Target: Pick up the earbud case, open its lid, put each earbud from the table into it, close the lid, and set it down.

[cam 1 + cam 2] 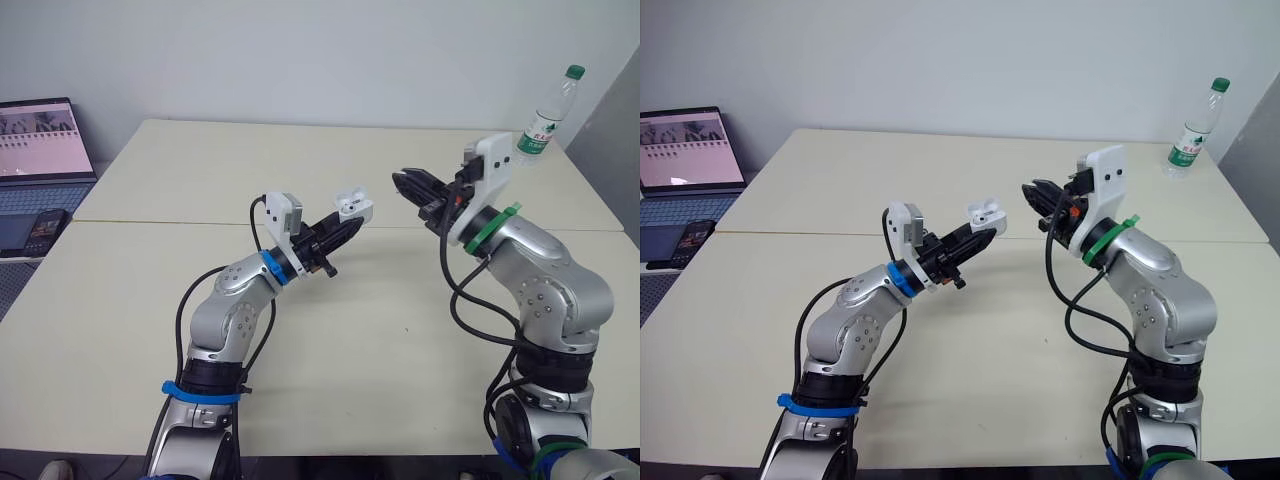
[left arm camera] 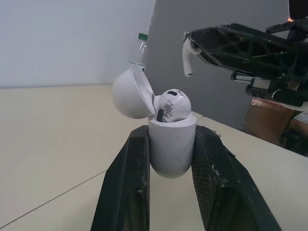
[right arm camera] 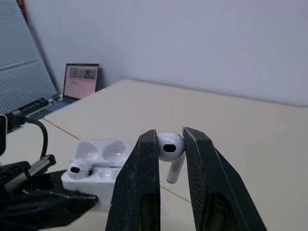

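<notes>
One small white plastic earbud [image 2: 172,105] sits in open glossy white earbud case [image 2: 169,154], clamped between L gripper [image 1: 343,228] fingers. R gripper [image 1: 408,182] pinches 2nd earbud [image 3: 171,146] beside case; aim its stem at empty slot, go slow.

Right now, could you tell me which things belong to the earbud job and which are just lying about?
Job: earbud case, lid open, in left end effector; seated earbud; second earbud, pinched in right end effector.
Lying about: water bottle; laptop.
</notes>
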